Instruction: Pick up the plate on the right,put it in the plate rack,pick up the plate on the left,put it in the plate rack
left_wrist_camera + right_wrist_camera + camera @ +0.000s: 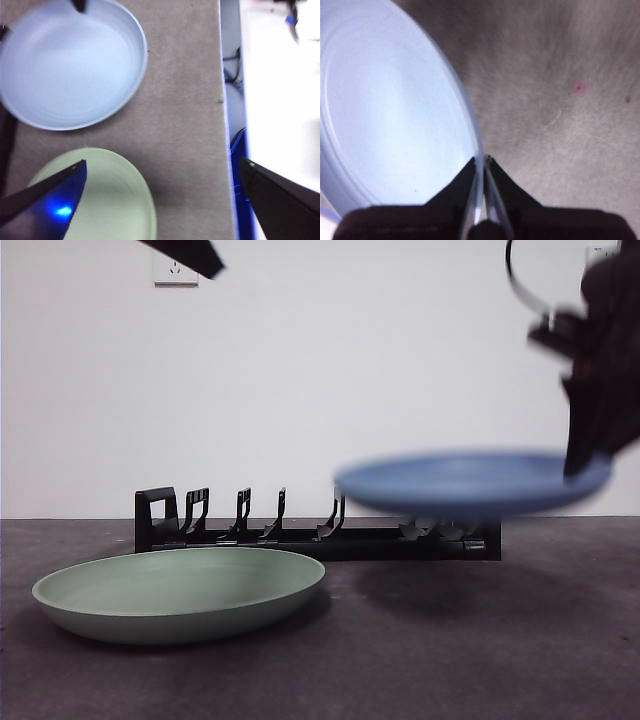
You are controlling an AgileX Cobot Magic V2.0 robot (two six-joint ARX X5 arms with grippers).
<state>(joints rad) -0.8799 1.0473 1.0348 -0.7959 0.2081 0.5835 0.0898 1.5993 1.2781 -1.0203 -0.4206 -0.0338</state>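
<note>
While your right pincer [585, 465] clamps the rim of the blue plate [470, 483] at the right of the front view, that plate hangs level and clear of the tabletop [480, 640], in front of the right end of the plate rack [320, 530]. You have the green plate [180, 592] lying flat at lower left, just before the rack, and your left pincer [162, 190] spread wide above it, holding nothing.
</note>
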